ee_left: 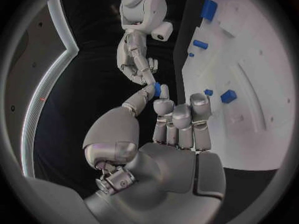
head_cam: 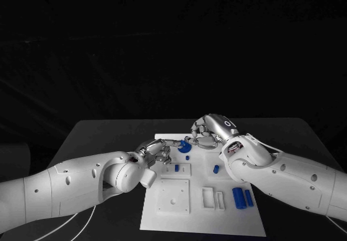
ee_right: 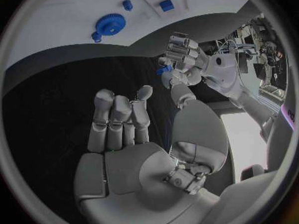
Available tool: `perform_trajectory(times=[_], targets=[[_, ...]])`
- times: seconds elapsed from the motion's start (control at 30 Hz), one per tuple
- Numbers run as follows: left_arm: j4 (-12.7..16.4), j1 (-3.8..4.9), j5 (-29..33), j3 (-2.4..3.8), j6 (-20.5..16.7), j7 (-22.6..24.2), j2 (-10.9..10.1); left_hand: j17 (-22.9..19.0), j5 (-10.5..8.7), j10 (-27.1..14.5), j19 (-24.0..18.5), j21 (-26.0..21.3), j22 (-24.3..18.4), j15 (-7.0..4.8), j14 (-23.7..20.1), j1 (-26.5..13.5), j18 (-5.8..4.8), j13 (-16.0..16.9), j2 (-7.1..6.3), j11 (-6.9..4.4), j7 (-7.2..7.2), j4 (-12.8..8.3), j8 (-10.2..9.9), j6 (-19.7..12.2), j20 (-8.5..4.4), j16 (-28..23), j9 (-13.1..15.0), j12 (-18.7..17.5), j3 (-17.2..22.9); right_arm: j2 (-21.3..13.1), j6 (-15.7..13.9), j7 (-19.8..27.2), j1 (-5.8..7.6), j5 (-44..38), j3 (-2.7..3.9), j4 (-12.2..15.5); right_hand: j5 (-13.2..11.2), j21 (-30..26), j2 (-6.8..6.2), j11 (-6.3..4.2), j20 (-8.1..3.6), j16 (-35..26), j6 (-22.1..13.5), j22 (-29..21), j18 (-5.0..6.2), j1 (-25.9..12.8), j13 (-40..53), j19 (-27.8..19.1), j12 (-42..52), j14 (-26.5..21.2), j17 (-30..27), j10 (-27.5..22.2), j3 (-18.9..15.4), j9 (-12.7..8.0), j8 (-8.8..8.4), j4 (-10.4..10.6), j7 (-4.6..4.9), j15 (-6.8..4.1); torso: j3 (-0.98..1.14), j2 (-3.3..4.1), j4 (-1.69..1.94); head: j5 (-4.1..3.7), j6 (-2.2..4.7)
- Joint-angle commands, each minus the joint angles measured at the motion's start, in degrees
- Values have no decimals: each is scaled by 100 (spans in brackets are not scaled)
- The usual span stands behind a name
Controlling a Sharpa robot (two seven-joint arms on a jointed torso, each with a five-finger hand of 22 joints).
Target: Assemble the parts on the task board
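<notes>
My left hand (ee_left: 168,129) pinches a small blue part (ee_left: 157,89) between thumb and a fingertip, in the air above the far left of the white task board (head_cam: 231,221). My right hand (ee_left: 138,59) reaches in from the opposite side. Its fingertips meet at the other end of that part (ee_right: 163,70), but I cannot tell whether they grip it. In the head view the left hand (head_cam: 155,153) and right hand (head_cam: 208,131) are close together over the board's far end. A blue gear (head_cam: 184,146) sits on the board below them.
More blue parts stand on the board: a small peg (head_cam: 187,157), a square block (head_cam: 178,167), an upright piece (head_cam: 215,169) and two cylinders (head_cam: 243,197) at the near right. White square and slotted fixtures (head_cam: 174,197) occupy the near half.
</notes>
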Motion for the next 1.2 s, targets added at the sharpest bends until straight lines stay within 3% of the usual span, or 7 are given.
perform_trajectory(times=[0.03,0.5,0.8,0.97,1.03,1.07,1.2], targets=[[35,-3,-102,1,232,-4,9,8,26,13,11,27,-1,-108,20,41,34,8,100,-46,25,-9,21,686,-647,-20,2089,-22,20,4,-51,-44,4,15,6,-27,-10,22,5,-1,-7,-24,41,-9,81,-57,6,-1,-4,48,9,43,20,155,-29,26,10,6,-3,-2,2,5,-3],[38,-3,-115,0,213,-2,6,9,31,13,11,28,-1,-109,20,33,33,10,106,-47,24,-7,20,687,-647,-21,2102,-23,18,23,-13,-55,4,22,7,-77,-13,24,3,-1,-8,-24,42,-10,81,-58,12,0,-1,50,11,47,22,155,-28,29,9,5,-4,1,0,3,-7],[3,1,-1003,6,-124,-409,-64,6,-28,29,25,33,-3,-117,33,9,36,11,93,-55,16,-12,21,705,-652,-30,2140,-32,3,-180,-44,390,10,948,18,-187,-11,-13,36,13,9,-75,-53,-31,81,-56,-263,-61,-269,-4,-2,-150,48,150,-84,36,45,21,-1,-6,1,10,-4],[-50,50,-1561,10,-325,-903,-111,-2,-59,68,49,39,-8,-135,71,50,48,4,-2,-73,-3,-38,17,741,-664,-47,2173,-55,15,-346,-27,1004,57,2029,23,-233,4,-235,270,98,185,-354,-556,-124,68,-13,-839,-405,-992,-315,-121,-852,26,129,-403,-109,235,174,13,-9,-15,17,-11],[-63,92,-1760,10,-357,-1035,-119,-9,-187,94,63,38,-15,-142,94,73,52,-2,-41,-79,-10,-32,5,758,-668,-60,2184,-74,17,-419,11,1154,93,2425,24,-236,9,-297,305,130,256,-422,-661,-155,74,-28,-878,-486,-1079,-383,-167,-962,-12,110,-516,-148,278,233,21,-7,-23,20,-16],[-71,119,-1851,9,-364,-1102,-123,-13,-297,110,71,36,-21,-145,109,91,55,-6,-68,-82,-13,-30,-4,772,-670,-70,2192,-89,18,-458,45,1248,117,2756,24,-248,15,-371,333,169,317,-499,-739,-191,74,-37,-929,-575,-1161,-455,-219,-1041,-31,83,-618,-173,318,281,22,-5,-24,27,-12],[-80,219,-2246,7,-342,-1307,-138,-19,-327,133,78,33,-27,-149,125,115,56,-12,-136,-88,-19,-29,-7,811,-671,-84,2205,-110,18,-585,269,1547,178,3624,25,-350,51,-727,460,340,548,-832,-1068,-347,33,-2,-1195,-1003,-1524,-813,-453,-1358,-68,-45,-1009,-217,494,488,16,-7,-12,11,-18]])
